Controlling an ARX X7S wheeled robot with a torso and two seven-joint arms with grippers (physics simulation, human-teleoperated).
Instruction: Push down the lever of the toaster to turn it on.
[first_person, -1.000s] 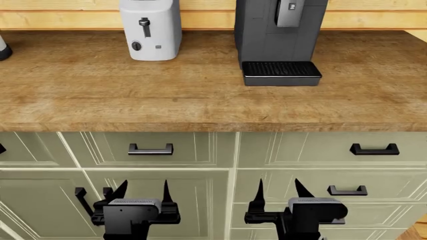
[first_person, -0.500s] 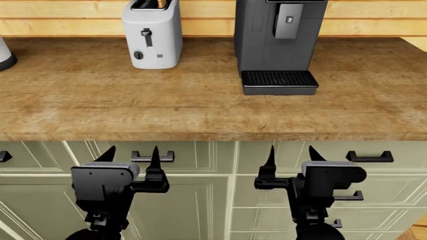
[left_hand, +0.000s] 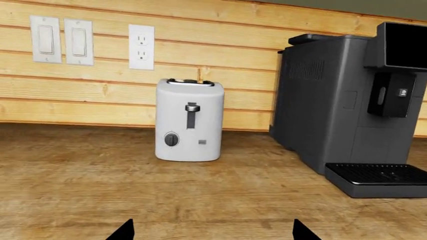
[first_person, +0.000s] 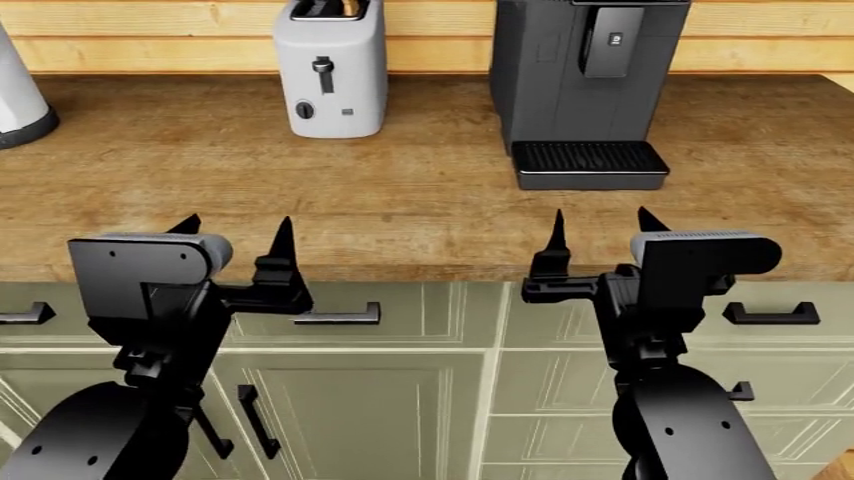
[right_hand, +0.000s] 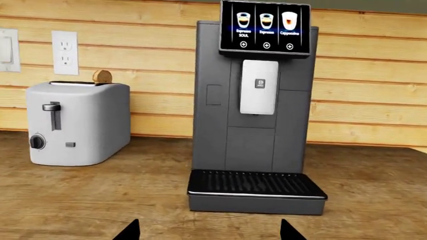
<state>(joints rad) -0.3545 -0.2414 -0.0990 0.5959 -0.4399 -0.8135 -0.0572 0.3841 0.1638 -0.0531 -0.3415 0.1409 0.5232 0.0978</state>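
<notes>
The grey-white toaster (first_person: 330, 72) stands at the back of the wooden counter against the wall. It also shows in the left wrist view (left_hand: 189, 121) and the right wrist view (right_hand: 77, 123). Its lever (first_person: 322, 69) is a small black slider at the top of its slot, above the round dial (first_person: 304, 110); the lever also shows in the left wrist view (left_hand: 192, 107) and right wrist view (right_hand: 51, 106). My left gripper (first_person: 235, 238) is open and empty at the counter's front edge, far from the toaster. My right gripper (first_person: 599, 229) is open and empty, also at the front edge.
A tall dark grey coffee machine (first_person: 585, 80) with a drip tray (first_person: 590, 163) stands to the right of the toaster. A grey-white appliance (first_person: 20, 95) sits at the far left. Cabinet doors with black handles (first_person: 336, 317) are below the counter (first_person: 400, 190).
Both grippers have risen from in front of the cabinets to the level of the counter's front edge. The head view has shifted, so the toaster and coffee machine sit further right.
</notes>
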